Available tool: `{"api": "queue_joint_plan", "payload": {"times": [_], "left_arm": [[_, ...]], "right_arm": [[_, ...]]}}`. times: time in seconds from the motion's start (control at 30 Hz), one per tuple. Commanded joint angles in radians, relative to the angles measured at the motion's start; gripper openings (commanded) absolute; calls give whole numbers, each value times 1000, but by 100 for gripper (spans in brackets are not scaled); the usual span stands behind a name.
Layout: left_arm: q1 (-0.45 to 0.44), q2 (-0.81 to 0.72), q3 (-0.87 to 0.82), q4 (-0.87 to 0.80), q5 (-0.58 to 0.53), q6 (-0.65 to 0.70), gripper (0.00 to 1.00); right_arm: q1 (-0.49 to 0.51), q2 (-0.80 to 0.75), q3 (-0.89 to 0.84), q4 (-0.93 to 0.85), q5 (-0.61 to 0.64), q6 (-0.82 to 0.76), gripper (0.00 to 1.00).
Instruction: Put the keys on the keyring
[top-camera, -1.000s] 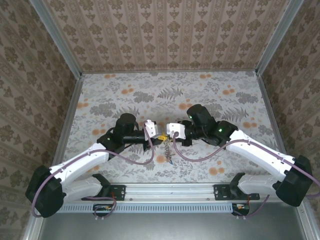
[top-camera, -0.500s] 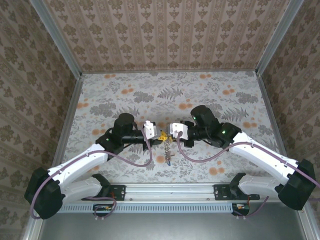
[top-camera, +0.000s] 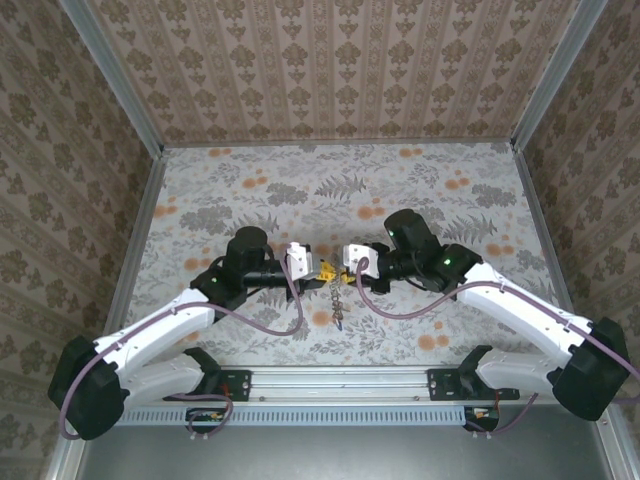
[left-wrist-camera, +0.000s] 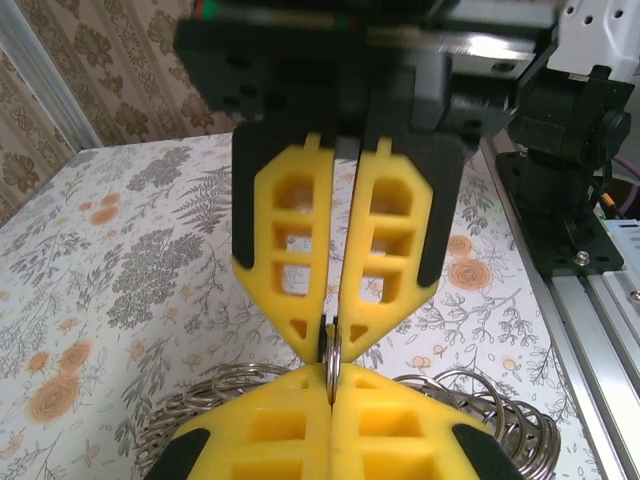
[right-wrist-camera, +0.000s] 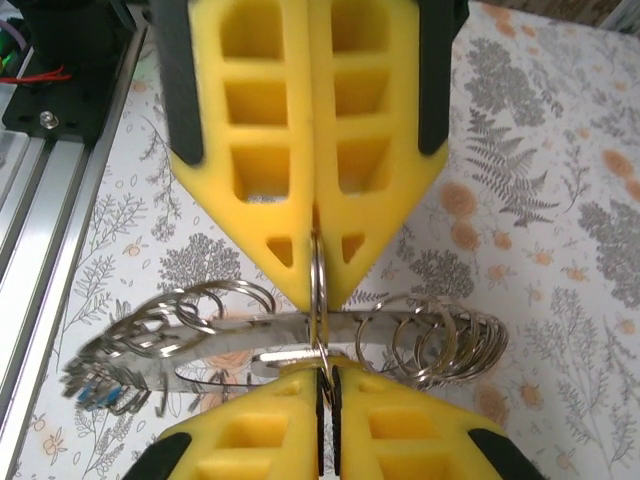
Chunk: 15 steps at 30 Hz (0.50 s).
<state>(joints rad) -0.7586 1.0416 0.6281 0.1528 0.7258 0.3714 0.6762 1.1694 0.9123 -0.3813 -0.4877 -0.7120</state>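
My left gripper (top-camera: 326, 268) and right gripper (top-camera: 345, 271) meet tip to tip above the table's middle. Both are shut on one small split ring (right-wrist-camera: 318, 285), which stands upright between the two pairs of yellow fingertips (left-wrist-camera: 332, 352). In the wrist views my left gripper (left-wrist-camera: 332, 378) and right gripper (right-wrist-camera: 325, 378) pinch its wire from opposite sides. Under them hangs the keyring (right-wrist-camera: 300, 332), a grey metal band strung with several split rings (right-wrist-camera: 450, 345). A blue key head (right-wrist-camera: 100, 397) dangles at its near end. The keyring (top-camera: 338, 302) droops towards the table.
The flowered table (top-camera: 330, 190) is walled at the back and both sides. The metal rail (top-camera: 340, 380) carrying the arm bases runs along the near edge. Purple cables (top-camera: 285, 320) loop beside each wrist.
The right gripper has drawn back slightly to the right, its jaws easing a touch. The left arm has held still, and the keyring still hangs between them.
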Motion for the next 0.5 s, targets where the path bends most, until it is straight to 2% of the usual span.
{"api": "queue_joint_plan", "payload": {"times": [0.0,0.3,0.47], "left_arm": [[1,-37,7,102,48,4,0],[1,-33,11,112,65,-1,0],[1,-35,5,131,65,-15,0]], "right_arm": [[-15,30,-35,-67,-14,-8,12],[-25,0,-39,18,-67,39,19],[-87,-83,-81,89,-156,86,29]]}}
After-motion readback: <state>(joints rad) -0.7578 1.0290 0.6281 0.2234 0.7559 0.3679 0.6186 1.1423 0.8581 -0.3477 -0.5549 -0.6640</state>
